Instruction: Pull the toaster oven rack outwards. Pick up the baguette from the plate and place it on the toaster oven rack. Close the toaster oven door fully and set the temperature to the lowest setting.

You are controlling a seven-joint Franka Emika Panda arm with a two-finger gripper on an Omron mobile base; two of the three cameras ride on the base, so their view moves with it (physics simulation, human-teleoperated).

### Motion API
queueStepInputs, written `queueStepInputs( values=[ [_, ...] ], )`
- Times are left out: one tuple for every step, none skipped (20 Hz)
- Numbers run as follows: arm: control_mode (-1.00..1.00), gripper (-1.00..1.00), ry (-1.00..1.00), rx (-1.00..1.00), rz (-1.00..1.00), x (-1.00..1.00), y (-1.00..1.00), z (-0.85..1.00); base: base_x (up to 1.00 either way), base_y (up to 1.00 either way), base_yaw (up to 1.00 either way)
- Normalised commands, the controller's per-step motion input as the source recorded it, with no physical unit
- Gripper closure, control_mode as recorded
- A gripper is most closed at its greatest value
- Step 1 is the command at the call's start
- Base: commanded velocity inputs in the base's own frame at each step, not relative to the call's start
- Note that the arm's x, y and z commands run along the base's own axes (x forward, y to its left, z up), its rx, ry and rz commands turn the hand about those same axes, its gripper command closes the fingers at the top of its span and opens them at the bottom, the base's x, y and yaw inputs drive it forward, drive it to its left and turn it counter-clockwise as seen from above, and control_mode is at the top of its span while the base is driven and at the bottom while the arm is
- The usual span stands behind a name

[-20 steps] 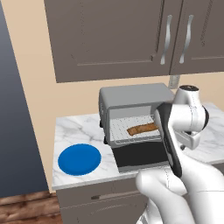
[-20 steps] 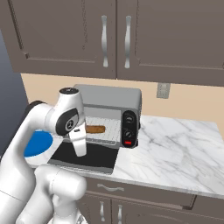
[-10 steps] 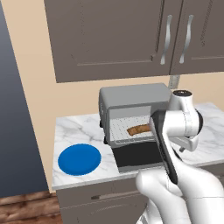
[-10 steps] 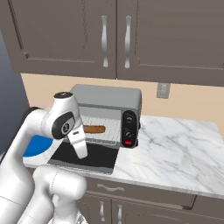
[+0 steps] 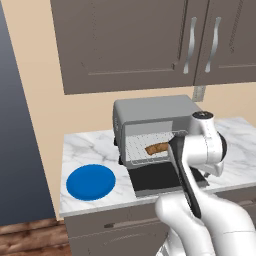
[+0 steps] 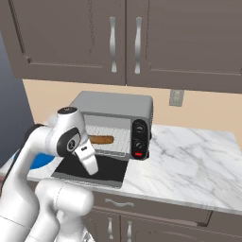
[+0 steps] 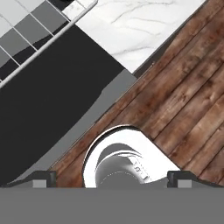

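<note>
Baguette loaded; door and temperature knob remain.
The short brown crusty baguette (image 5: 158,148) lies on the silver wire rack (image 5: 146,148) inside the boxy grey toaster oven (image 6: 115,106); its dark-glass drop-down door (image 6: 94,168) lies open on the table, the blue round plate (image 5: 91,181) bare; jaws spread wide, holding nothing.

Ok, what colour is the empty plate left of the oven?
Bright blue; the plate shows best in the left base view.
</note>
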Motion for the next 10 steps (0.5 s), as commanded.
queueStepInputs(
  values=[
    [-1.00, -1.00, 0.00, -0.03, 0.12, 0.06, 0.00, -0.19, 0.00, 0.00, 0.00],
    [-1.00, -1.00, 0.00, -0.03, 0.12, 0.06, 0.00, -0.17, 0.00, 0.00, 0.00],
    [-1.00, -1.00, 0.00, -0.02, 0.12, 0.09, 0.00, -0.16, 0.00, 0.00, 0.00],
    [-1.00, -1.00, 0.00, -0.03, 0.11, 0.09, 0.00, -0.14, 0.00, 0.00, 0.00],
    [-1.00, -1.00, 0.00, -0.03, 0.11, 0.11, 0.00, -0.15, 0.00, 0.00, 0.00],
    [-1.00, -1.00, 0.01, -0.03, 0.11, 0.11, 0.00, -0.16, 0.00, 0.00, 0.00],
    [-1.00, -1.00, 0.01, -0.03, 0.11, 0.13, 0.00, -0.18, 0.00, 0.00, 0.00],
    [-1.00, -1.00, 0.01, -0.04, 0.11, 0.15, 0.00, -0.16, 0.00, 0.00, 0.00],
    [-1.00, -1.00, 0.00, -0.03, 0.10, 0.18, 0.00, -0.13, 0.00, 0.00, 0.00],
    [-1.00, -1.00, 0.00, -0.03, 0.09, 0.21, 0.00, -0.11, 0.00, 0.00, 0.00]
  ],
)
